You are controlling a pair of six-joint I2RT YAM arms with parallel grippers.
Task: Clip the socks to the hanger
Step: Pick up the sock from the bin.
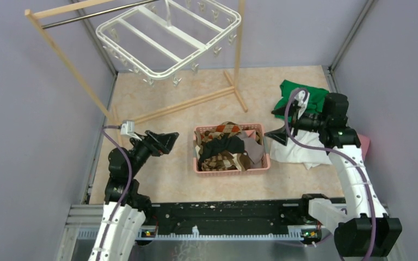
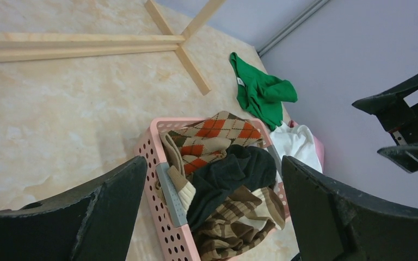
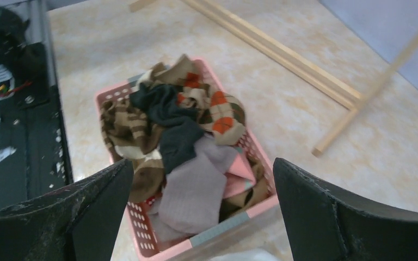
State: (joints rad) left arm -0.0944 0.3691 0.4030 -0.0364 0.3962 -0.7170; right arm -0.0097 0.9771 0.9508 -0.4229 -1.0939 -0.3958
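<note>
Several socks (image 1: 226,147) lie heaped in the pink basket (image 1: 231,167) between our two arms. We cannot count them, since they overlap and bury one another. Our left gripper (image 1: 166,142) and right gripper (image 1: 277,136) hover at either side of the basket, fingers spread wide, gripping nothing. The hanger (image 1: 152,42) hangs on the wooden rack (image 1: 68,65) at the back, its far edge cut off in the overhead view. Our right arm partly covers a white cloth (image 1: 299,155) and a green cloth (image 1: 315,98).
</note>
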